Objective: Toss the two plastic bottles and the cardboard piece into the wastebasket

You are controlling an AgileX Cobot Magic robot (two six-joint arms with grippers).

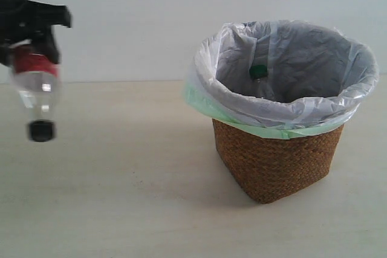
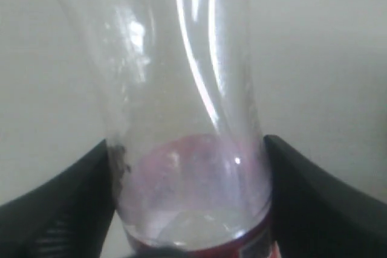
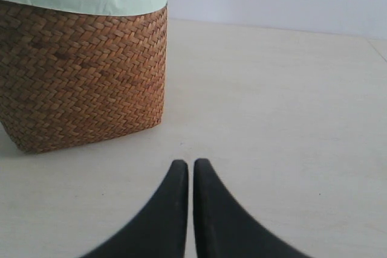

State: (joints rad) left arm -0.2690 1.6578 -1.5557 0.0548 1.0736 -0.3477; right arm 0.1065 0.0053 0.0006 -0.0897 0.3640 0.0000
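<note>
Holding 1 bottle [image 1: 35, 92] cap-down, well left of basket [image 1: 278, 161]
Left gripper [image 1: 33, 49] clasped its labelled end, axis upright; basket lay rightward, nearer the empty, pinched-together right gripper [image 3: 190, 173].

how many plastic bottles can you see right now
2. The red-label bottle hangs cap down in the left gripper, left of the wastebasket. The green-cap bottle sits inside the wastebasket, mostly hidden; more could lie below its rim.
</note>
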